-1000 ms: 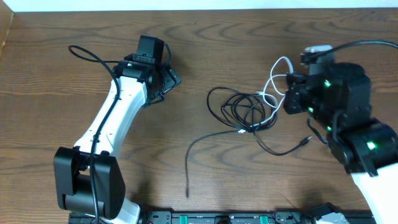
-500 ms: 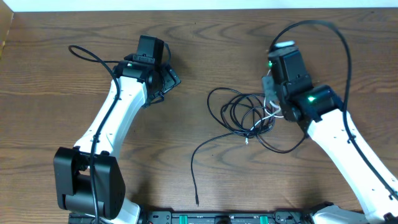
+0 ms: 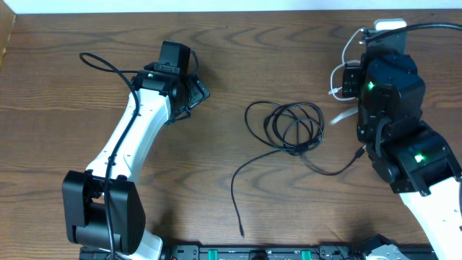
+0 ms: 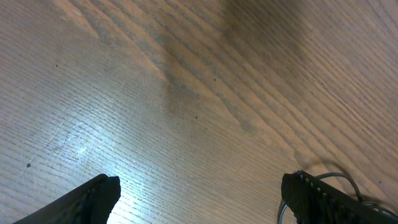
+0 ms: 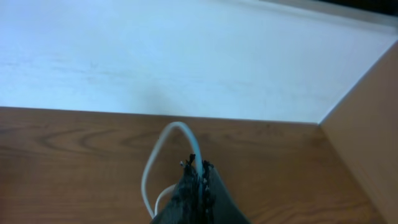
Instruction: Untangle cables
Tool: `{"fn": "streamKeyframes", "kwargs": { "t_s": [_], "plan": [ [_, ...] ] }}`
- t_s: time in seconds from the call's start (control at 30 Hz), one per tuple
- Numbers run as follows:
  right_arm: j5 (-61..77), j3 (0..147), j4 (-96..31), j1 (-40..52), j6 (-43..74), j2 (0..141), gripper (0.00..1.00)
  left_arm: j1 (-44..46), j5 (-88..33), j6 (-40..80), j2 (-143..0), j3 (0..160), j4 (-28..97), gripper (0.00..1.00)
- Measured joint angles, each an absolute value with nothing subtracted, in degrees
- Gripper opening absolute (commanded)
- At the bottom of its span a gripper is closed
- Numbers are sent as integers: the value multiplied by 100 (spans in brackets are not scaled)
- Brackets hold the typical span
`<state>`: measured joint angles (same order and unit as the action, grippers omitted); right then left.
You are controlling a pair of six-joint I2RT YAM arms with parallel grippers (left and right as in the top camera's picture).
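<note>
Left side: the left gripper (image 4: 200, 186) hangs over bare table (image 3: 43, 144) with its jaws spread wide and nothing between them. It is well apart from the cables.

Centre: the black cable lies on the wood as one loose overlapping coil. One long tail runs toward the near edge. A second tail runs right and ends in a small plug (image 3: 359, 152) near the right arm. The loops cross one another at the near-right of the coil, and that crossing looks like the remaining snag.

Right side: the white cable (image 5: 176, 125) is lifted at the far right. It arches up out of the right gripper (image 5: 198, 171), whose jaws are pressed together on it. Overhead it looks clear of the black coil, though the arm hides part of its run.

Handling, as a judgement: the cords look light, limp and thin, so a loop will sag and drag its neighbours when pulled. A pinch on one strand, near a plug or on a free tail, would be the safest hold. Grabbing the crossing itself risks taking several black strands at once. A slow pull is advised, as a thin cord may slip from the pads.
</note>
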<state>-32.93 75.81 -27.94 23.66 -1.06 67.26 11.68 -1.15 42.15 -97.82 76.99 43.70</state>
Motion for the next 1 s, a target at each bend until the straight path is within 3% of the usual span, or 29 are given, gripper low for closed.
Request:
{"fn": "streamKeyframes", "kwargs": {
  "t_s": [0.23,0.27,0.53,0.73,0.9,1.0],
  "plan": [
    [-3787,7581,-2257,1645,-469,7052,1,1168,-115,4215,-9782,7699,4372,90],
    [-3837,7581,-2200,1463,-489,7133,1,1168,-113,4215,-9782,7699,4370,99],
    [-3983,7577,-1138,-233,-558,8058,1,1168,-115,4215,-9782,7699,4375,98],
    [-3887,7555,528,-1573,-1129,8350,1,1168,-115,4215,-9782,7697,4379,98],
    [-3201,7564,314,-2593,-1481,8436,1,1168,-115,4215,-9782,7697,4375,98],
    [-2766,7592,-84,-3269,-1083,8890,1,1168,-115,4215,-9782,7697,4370,98]
  ]
}}
